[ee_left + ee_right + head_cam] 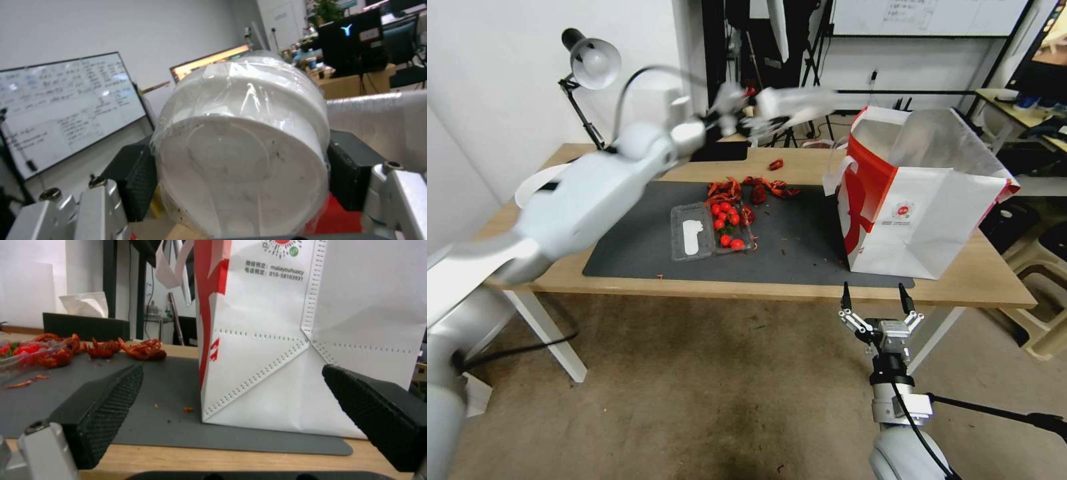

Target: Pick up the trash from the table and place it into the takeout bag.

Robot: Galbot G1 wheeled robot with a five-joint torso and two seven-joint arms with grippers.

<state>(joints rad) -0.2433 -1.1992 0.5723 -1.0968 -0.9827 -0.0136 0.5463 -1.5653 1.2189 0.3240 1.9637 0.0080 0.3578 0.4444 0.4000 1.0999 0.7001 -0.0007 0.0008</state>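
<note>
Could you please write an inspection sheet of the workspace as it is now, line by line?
Surface: light-wood table with a dark grey mat.
Job's things: takeout bag upright on the mat's right end, mouth open; white plastic-wrapped container in the left gripper; clear tray of cherry tomatoes; red crayfish shells behind it.
Clutter: small crumbs on the mat.
Grippers: left gripper shut on the container, raised above the table's far edge; right gripper open, low at the near edge facing the bag.
Cables: black cable on the floor, left.
Surroundings: desk lamp, whiteboard.
</note>
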